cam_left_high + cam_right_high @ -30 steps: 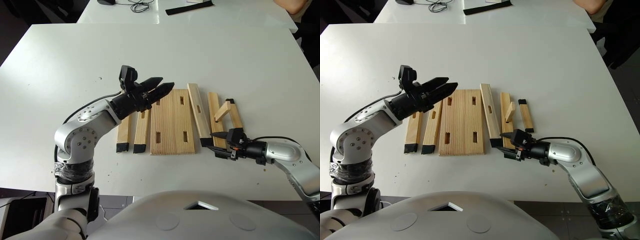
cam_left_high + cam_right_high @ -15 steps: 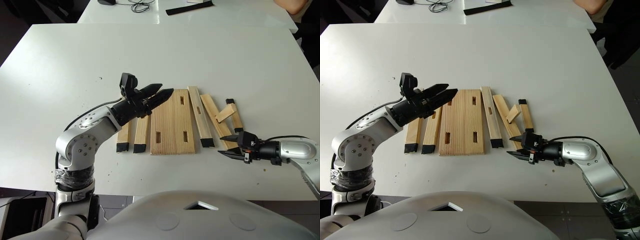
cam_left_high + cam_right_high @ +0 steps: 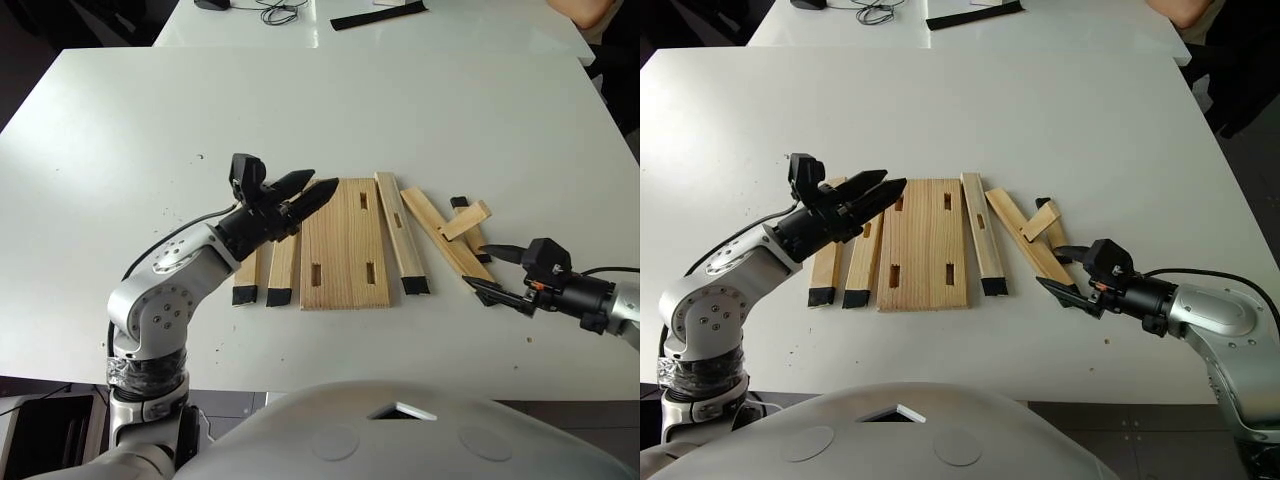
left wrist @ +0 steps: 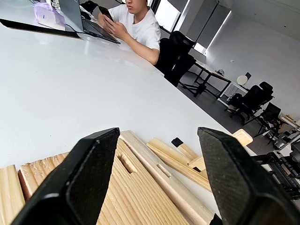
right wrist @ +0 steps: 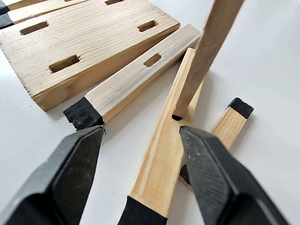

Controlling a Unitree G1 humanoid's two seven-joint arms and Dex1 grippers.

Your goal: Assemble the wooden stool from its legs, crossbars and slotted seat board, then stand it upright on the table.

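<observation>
The slotted seat board (image 3: pixel 345 240) lies flat mid-table. Two black-tipped legs (image 3: pixel 266 268) lie side by side at its left, and a third leg (image 3: pixel 398 228) lies at its right. Further right, a slanted leg (image 3: pixel 435 230) has a short crossbar (image 3: pixel 468 220) stuck in its slot and sticking up into the air. My right gripper (image 3: pixel 480 267) is open a little above the table, one finger on each side of the slanted leg's near black end (image 5: pixel 145 213). Above the board's far left corner hovers my left gripper (image 3: pixel 322 178), open and empty.
The white table (image 3: pixel 120 130) has free room to the left, the far side and the right of the parts. A second table behind carries a black strip (image 3: pixel 378 15) and cables (image 3: pixel 280 12). The near table edge runs well nearer to me than my right gripper.
My right gripper has drawn back to the right and opened wider. The crossbar leg's near end swung right with it, so it now lies slanted. My left gripper pulled slightly back to the left.
</observation>
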